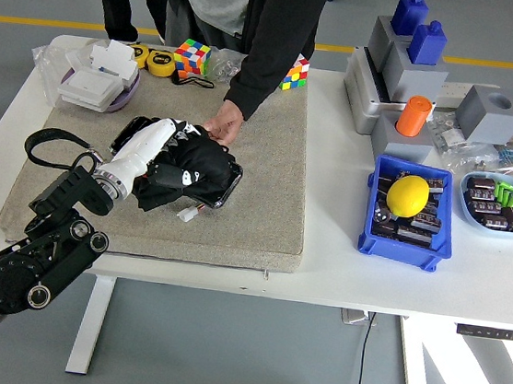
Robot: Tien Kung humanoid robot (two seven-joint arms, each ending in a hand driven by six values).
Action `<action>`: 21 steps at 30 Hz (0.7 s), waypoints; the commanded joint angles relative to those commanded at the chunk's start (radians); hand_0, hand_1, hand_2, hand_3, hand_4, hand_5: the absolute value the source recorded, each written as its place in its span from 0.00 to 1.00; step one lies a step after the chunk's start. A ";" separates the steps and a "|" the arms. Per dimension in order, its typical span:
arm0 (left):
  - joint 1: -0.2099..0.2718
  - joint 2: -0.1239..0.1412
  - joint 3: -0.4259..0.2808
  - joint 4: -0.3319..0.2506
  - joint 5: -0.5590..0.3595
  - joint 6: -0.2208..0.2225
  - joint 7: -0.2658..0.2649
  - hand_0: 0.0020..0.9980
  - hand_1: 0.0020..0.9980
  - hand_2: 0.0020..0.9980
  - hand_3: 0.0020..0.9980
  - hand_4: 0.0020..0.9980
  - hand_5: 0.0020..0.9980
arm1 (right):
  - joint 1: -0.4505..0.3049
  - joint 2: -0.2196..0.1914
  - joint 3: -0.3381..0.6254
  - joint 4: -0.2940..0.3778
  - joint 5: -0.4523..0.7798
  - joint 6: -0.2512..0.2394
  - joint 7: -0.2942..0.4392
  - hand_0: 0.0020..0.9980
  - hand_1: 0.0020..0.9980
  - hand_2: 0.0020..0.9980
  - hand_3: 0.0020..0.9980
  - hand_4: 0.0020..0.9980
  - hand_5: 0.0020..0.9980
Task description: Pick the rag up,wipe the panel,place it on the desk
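While the person at the far side steadies the panel [223,181] with one hand [221,123] on its far edge, the robot's left hand [155,146] lies across it, white fingers clenched into the black rag [188,168]. The rag is bunched under that hand and pressed onto the panel, covering most of it; only the dark right end and a sliver at the left show. The panel lies at a slant on the grey mat [266,193] that covers the left half of the white counter [342,257]. A small white connector [187,214] on red wires pokes out from under the rag at the near side.

The left arm comes in from the lower left corner, its black joints hanging off the counter's near edge.

Behind the mat sit two colourful puzzle cubes [192,57], a yellow tape measure [163,62] and a stack of white boxes [98,81]. Well apart on the right, a blue bin [403,250] holds a yellow lemon-shaped object [407,194], with grey and blue blocks [412,43] behind it.
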 joint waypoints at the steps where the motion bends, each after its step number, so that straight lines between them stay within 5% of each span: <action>1: -0.002 -0.001 0.012 -0.003 -0.004 0.000 0.000 0.23 0.36 0.42 0.56 0.75 0.00 | 0.000 0.000 0.001 0.000 0.000 0.000 0.000 0.59 0.57 0.48 0.52 0.90 0.37; 10: -0.014 -0.010 0.069 -0.008 -0.027 0.006 -0.014 0.23 0.36 0.42 0.56 0.76 0.00 | 0.000 0.000 -0.004 0.004 0.005 0.000 0.000 0.59 0.57 0.48 0.52 0.90 0.37; 21: -0.030 -0.001 0.006 0.072 0.005 0.023 -0.035 0.23 0.35 0.42 0.56 0.76 0.00 | -0.001 0.001 -0.002 0.004 0.006 0.000 0.000 0.59 0.57 0.48 0.52 0.91 0.37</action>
